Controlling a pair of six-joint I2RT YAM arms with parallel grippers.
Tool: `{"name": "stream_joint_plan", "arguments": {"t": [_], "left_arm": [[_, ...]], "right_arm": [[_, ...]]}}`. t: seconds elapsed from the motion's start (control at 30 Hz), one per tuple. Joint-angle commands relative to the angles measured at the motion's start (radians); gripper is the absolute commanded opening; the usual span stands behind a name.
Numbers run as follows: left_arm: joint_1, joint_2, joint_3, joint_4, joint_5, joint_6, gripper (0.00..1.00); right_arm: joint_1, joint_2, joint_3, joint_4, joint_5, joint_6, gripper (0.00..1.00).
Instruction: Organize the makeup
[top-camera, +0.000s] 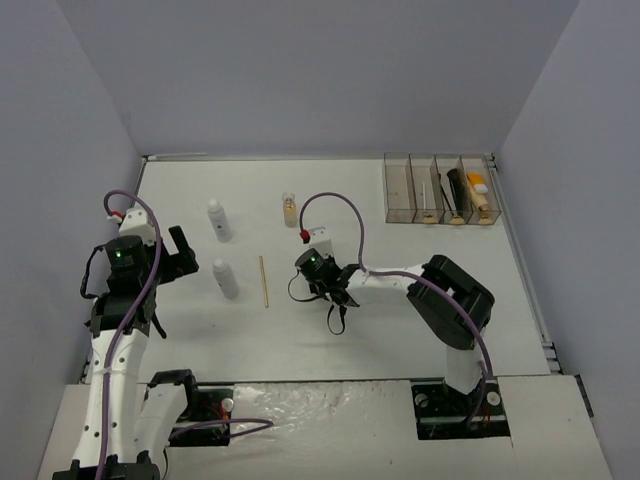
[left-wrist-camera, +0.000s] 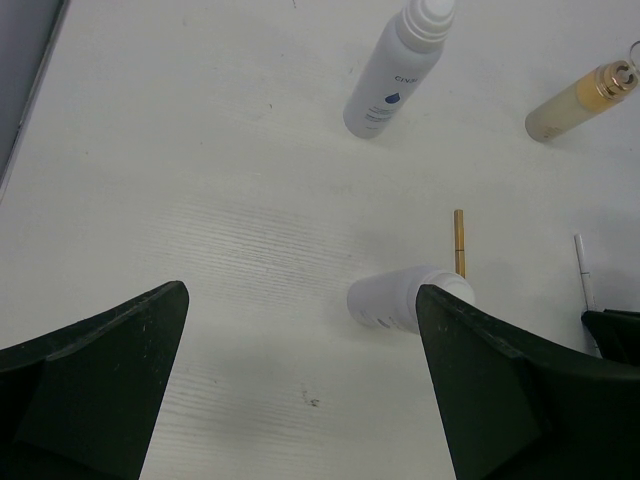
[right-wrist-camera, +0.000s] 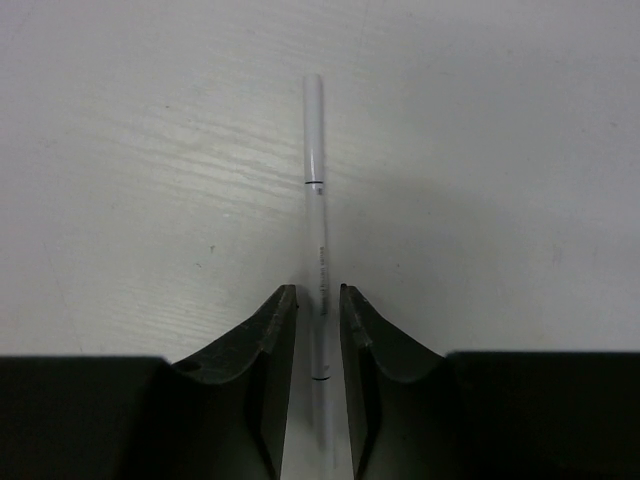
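Makeup on the table (top-camera: 450, 320), overhead and wrist views. The white pencil (right-wrist-camera: 315, 180) lies flat near the table's middle; from overhead it is hidden under the right gripper (right-wrist-camera: 318, 292). In the right wrist view its long axis runs straight away from the fingers, its far end free and its near part running between them out of the frame. The jaws stand only a slit apart and straddle the pencil, with a sliver of table visible on each side, so no clamp is seen. The left gripper (left-wrist-camera: 300, 300) hangs near the left edge with jaws spread wide and holds nothing. One of its fingers covers part of the near white bottle (left-wrist-camera: 395, 300), which in turn hides the lower end of the gold pencil (left-wrist-camera: 459, 240), whose axis runs from near edge to far edge. The far bottle (left-wrist-camera: 395, 75) and glass bottle (left-wrist-camera: 575, 102) are cut off by the frame. The box (top-camera: 400, 190) sits in the far right corner, its contents too small to make out.
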Motion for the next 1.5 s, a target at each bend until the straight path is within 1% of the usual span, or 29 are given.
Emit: {"name": "stream_joint_plan", "arguments": {"t": [0.0,0.1,0.2,0.3,0.43,0.53,0.67,0.73,0.83,0.97,1.07,1.13,1.23,1.3,1.33,1.4,1.47], "left_arm": [[-0.005,0.004,0.039,0.044,-0.001,-0.006,0.97],[-0.005,0.004,0.039,0.044,-0.001,-0.006,0.97],[-0.005,0.002,0.040,0.044,0.000,-0.006,0.97],[-0.004,0.000,0.039,0.044,0.001,-0.006,0.97],[-0.004,0.002,0.041,0.042,0.004,-0.006,0.97],[-0.005,-0.001,0.043,0.040,0.003,-0.004,0.97],[-0.005,-0.008,0.043,0.041,0.000,-0.001,0.97],[-0.005,-0.009,0.045,0.042,0.000,0.000,0.97],[-0.003,-0.009,0.045,0.044,0.005,0.003,0.97],[-0.003,-0.013,0.043,0.045,0.003,0.006,0.97],[-0.003,-0.015,0.043,0.047,0.002,0.009,0.97],[-0.003,-0.013,0.044,0.047,0.003,0.011,0.97],[-0.003,-0.010,0.045,0.047,0.007,0.011,0.97],[-0.003,-0.007,0.045,0.049,0.011,0.012,0.97],[-0.003,-0.007,0.046,0.049,0.012,0.012,0.97],[-0.003,-0.006,0.046,0.049,0.014,0.011,0.97],[-0.003,-0.007,0.046,0.050,0.015,0.011,0.97]], "right_arm": [[-0.030,0.062,0.027,-0.054,-0.054,-0.041,0.13],[-0.051,0.053,0.036,-0.055,-0.052,-0.060,0.00],[-0.077,0.017,0.056,-0.072,-0.048,-0.090,0.00],[-0.124,-0.084,0.098,-0.114,-0.035,-0.148,0.00],[-0.260,-0.179,0.176,-0.188,-0.058,-0.276,0.00],[-0.435,-0.202,0.254,-0.218,-0.107,-0.358,0.00],[-0.649,-0.148,0.374,-0.222,-0.205,-0.421,0.00],[-0.743,-0.094,0.429,-0.223,-0.269,-0.437,0.00],[-0.801,0.009,0.545,-0.223,-0.314,-0.451,0.00],[-0.834,0.132,0.683,-0.223,-0.331,-0.494,0.00],[-0.842,0.238,0.741,-0.223,-0.321,-0.501,0.00],[-0.844,0.281,0.762,-0.223,-0.315,-0.496,0.05],[-0.845,0.310,0.786,-0.223,-0.296,-0.496,0.21],[-0.845,0.312,0.790,-0.223,-0.278,-0.501,0.25],[-0.845,0.307,0.790,-0.223,-0.271,-0.502,0.27],[-0.844,0.280,0.775,-0.223,-0.273,-0.507,0.37],[-0.842,0.221,0.748,-0.223,-0.283,-0.498,0.43]]}}
